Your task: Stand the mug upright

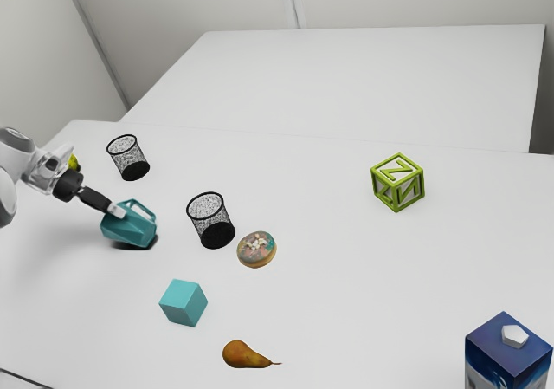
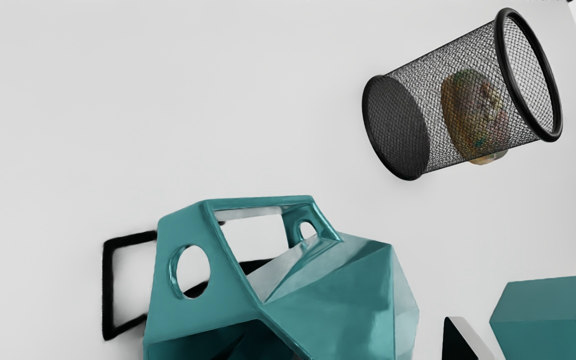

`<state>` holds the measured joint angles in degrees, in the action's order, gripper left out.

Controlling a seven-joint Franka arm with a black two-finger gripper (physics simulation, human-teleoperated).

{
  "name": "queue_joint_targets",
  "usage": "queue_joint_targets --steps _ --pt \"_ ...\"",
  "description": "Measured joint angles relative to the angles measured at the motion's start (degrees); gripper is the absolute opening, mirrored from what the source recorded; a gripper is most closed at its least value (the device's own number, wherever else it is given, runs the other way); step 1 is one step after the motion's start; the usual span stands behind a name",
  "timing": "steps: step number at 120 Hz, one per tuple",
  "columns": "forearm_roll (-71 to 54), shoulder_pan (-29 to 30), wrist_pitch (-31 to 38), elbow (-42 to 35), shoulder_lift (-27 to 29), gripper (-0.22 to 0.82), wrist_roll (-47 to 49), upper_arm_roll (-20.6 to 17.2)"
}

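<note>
We are holding our black two-finger gripper (image 1: 118, 210) right by the teal, faceted mug (image 1: 130, 230), which is lying tipped on its side on the smooth white table (image 1: 320, 320), its angular handle (image 1: 141, 207) facing up. The end effector is standing released: in the wrist view we are seeing a black-and-grey fingertip (image 2: 454, 346) standing apart from the mug's faceted side, on the side where the plain teal cube (image 1: 182, 302) is sitting.

In the exterior view, one black wire-mesh bin (image 1: 129, 157) is standing behind the mug, and another black wire-mesh bin (image 1: 211, 223) is standing between the mug and a round, multicoloured doughnut-like thing (image 1: 257, 249). A brown pear (image 1: 245, 355) is lying near the cube. Toward the exterior view's right, a lime-green framed letter block (image 1: 398, 182) and a blue carton with a white cap (image 1: 504, 347) are resting well apart.
</note>
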<state>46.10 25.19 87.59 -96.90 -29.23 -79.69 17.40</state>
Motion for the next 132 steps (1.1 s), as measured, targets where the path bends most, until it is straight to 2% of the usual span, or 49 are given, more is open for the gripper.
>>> queue_joint_targets --steps 18,30,43,72,104,132 --pt "0.98 -0.34 -1.99 -0.32 0.09 0.00 -0.63 0.00" --pt "1.21 -0.47 -3.31 -0.40 0.17 -0.08 -0.73 -0.01" --pt "1.69 -0.50 -4.64 -0.42 0.24 -0.13 -0.65 0.00" --pt "2.15 -1.60 -4.81 -0.50 1.65 -0.17 0.51 -0.12" --pt "-10.37 -10.16 11.78 -8.87 11.90 -0.18 5.37 -0.25" --pt "-23.04 -21.47 27.61 -17.96 19.88 -0.18 9.77 3.04"
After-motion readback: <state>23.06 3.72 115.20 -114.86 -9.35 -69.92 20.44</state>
